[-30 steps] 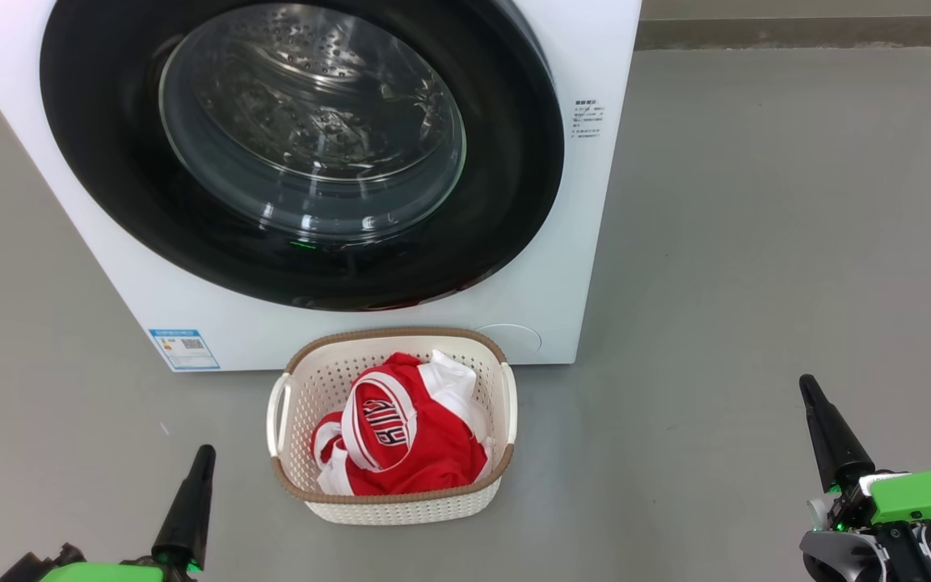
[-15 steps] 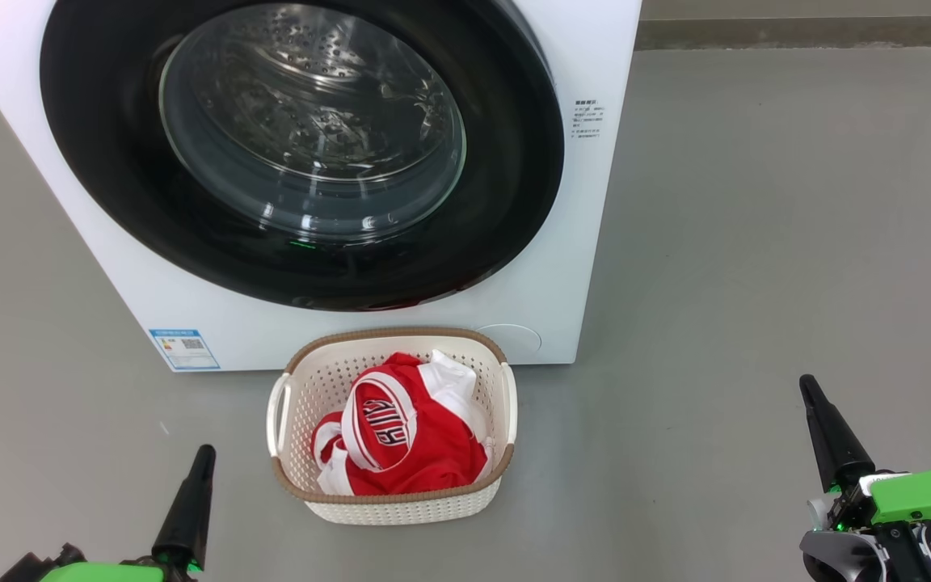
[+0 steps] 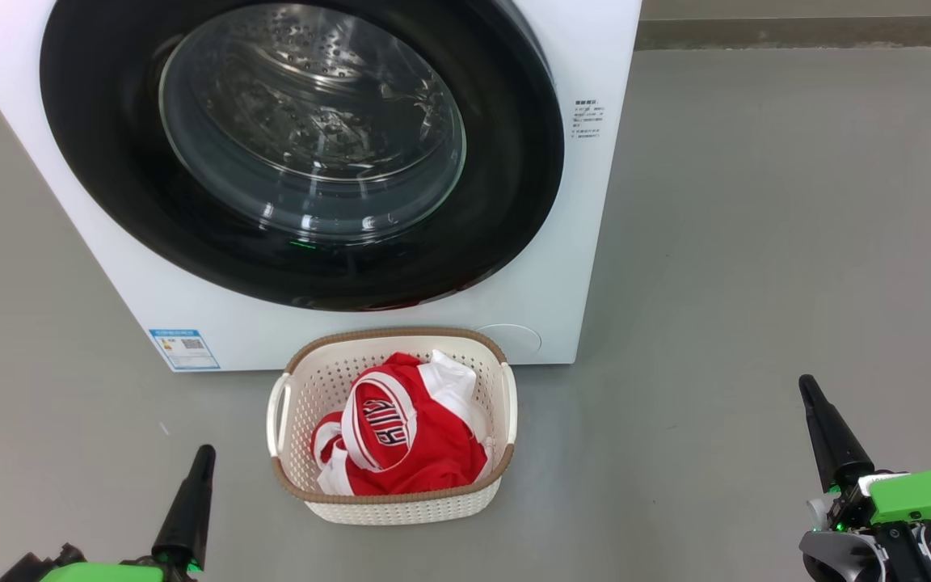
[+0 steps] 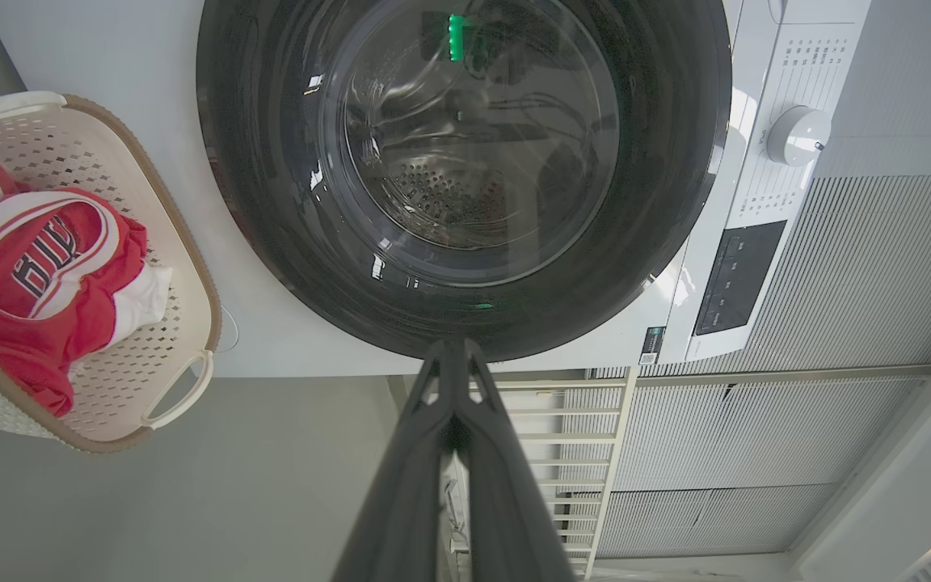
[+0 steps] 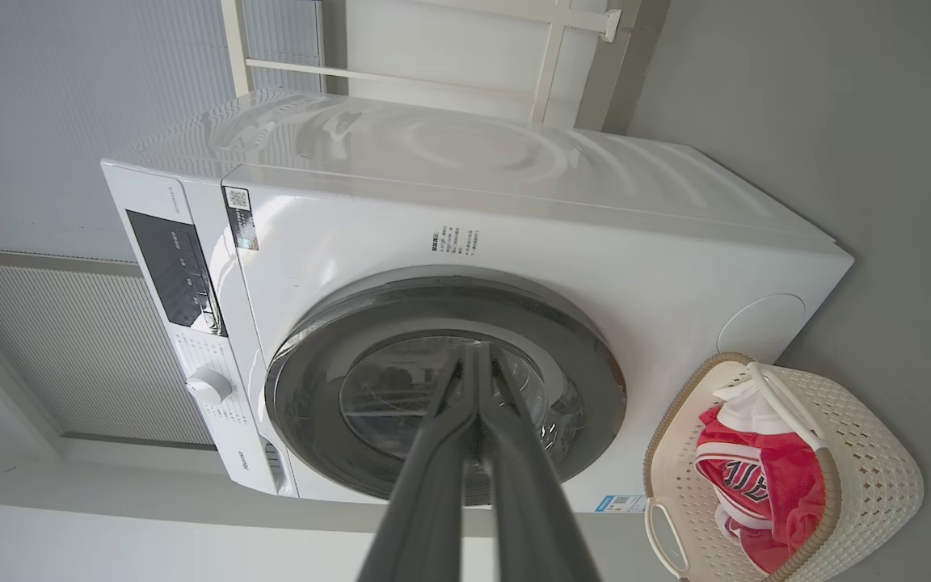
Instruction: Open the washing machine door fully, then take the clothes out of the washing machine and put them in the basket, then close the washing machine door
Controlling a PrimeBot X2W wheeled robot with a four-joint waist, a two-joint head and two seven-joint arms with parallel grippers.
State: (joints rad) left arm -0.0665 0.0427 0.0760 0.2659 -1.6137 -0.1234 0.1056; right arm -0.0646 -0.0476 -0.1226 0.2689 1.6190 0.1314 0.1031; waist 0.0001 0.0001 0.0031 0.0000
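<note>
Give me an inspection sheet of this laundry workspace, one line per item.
Surface: smooth grey floor.
Job's things: washing machine door shut against the white washing machine; no fabric seen through its glass. Red clothes piled in the basket, which stands on the floor just in front of the machine.
Clutter: nothing seen.
Grippers: left gripper low on the left, right gripper low on the right; both jaws shut, holding nothing, apart from the basket.
Cables: nothing seen on the floor.
Surroundings: ribbed pale wall panel behind the machine.
</note>
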